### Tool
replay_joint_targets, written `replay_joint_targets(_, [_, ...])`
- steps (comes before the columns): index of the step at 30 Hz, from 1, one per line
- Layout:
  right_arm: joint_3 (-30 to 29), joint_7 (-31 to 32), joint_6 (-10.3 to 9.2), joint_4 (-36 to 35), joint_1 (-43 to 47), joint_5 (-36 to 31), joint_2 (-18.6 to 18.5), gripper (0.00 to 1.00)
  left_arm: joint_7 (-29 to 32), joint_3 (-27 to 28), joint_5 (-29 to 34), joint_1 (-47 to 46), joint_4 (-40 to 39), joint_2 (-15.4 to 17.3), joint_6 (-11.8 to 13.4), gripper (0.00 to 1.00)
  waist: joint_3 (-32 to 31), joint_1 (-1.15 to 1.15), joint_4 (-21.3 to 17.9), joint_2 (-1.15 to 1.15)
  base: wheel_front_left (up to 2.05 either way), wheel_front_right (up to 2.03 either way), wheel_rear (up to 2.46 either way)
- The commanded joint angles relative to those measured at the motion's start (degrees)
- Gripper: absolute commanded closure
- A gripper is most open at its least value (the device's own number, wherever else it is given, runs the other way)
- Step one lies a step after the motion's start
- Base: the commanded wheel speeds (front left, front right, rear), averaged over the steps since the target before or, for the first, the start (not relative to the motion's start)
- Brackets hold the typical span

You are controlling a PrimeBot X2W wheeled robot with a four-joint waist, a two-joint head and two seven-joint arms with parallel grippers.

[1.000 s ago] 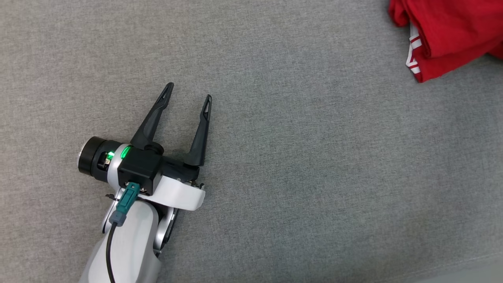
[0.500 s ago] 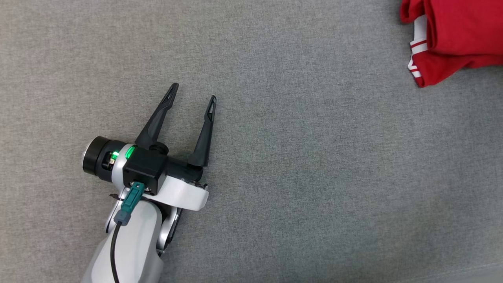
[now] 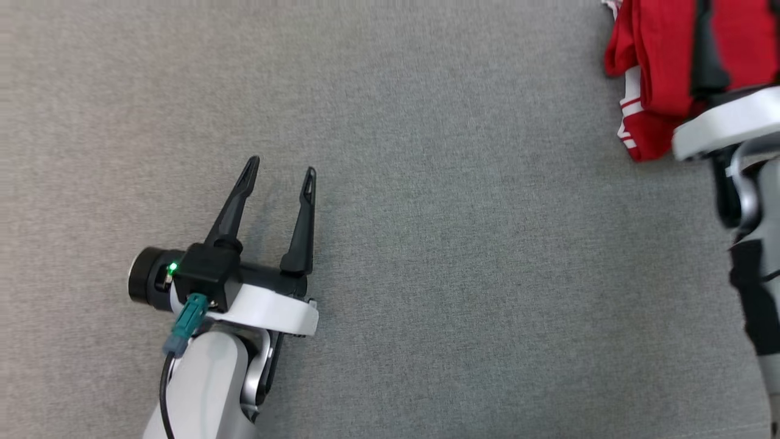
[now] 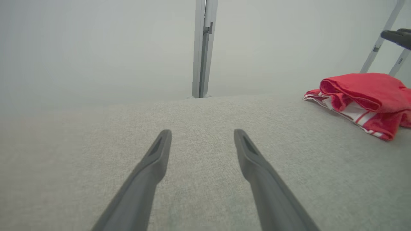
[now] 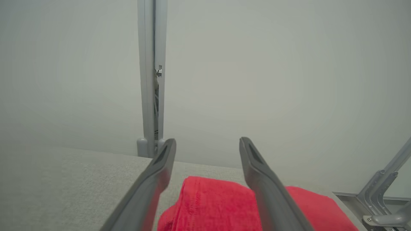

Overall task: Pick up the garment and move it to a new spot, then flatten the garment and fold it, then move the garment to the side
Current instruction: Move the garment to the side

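My left fingers (image 3: 301,219) stand spread over the grey table (image 3: 457,213). My right fingers (image 5: 154,179), also spread, hang above the folded red, white-striped garment (image 3: 652,55) at the table's far right.

1. One red garment (image 3: 652,61).
2. Two grippers, the left gripper (image 3: 281,166) and the right gripper (image 5: 207,140), each with two dark fingers (image 3: 232,207).
3. One grey fabric surface (image 3: 457,244).
4. One upright metal post (image 4: 202,48).

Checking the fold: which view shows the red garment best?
Left wrist view: red garment nearly whole, stripes visible. Head view crops it behind the right arm; right wrist view cuts it at the bottom edge.
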Motion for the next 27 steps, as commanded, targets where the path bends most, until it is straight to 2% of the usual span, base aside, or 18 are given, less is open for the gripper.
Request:
replay_joint_targets(1, [0.91,-0.32,-0.01,-0.84,1.03,0.73,-0.03,0.0,-0.01,0.48,-0.72,0.7,-0.21,0.27,0.53,0.0,-1.86,0.0,0.77,0.0,0.0,0.0,0.0])
replay_joint_targets(7, [7.01,-0.32,-0.01,-4.67,6.62,4.12,1.29,0.0,-0.02,2.49,-6.29,3.53,-0.65,-0.24,1.63,0.0,-7.19,0.0,2.14,0.0,0.0,0.0,0.0])
replay_joint_targets(13, [9.07,-0.32,-0.01,-7.78,14.12,5.08,2.79,0.0,-0.02,5.06,-9.4,6.46,-2.29,-0.29,3.85,0.0,-12.87,0.0,3.23,0.0,0.0,0.0,0.0])
replay_joint_targets(17, [8.0,-0.32,-0.01,-10.1,19.29,4.93,3.73,0.0,-0.02,6.81,-9.92,9.23,-4.21,-0.33,4.6,0.0,-16.28,0.0,3.85,0.0,0.0,0.0,0.0])
replay_joint_targets(27, [2.31,-0.32,-0.01,-17.53,32.84,3.86,5.69,0.0,-0.02,8.88,-6.44,15.7,-6.06,-0.33,2.27,0.0,-22.33,0.0,5.41,0.0,0.0,0.0,0.0])
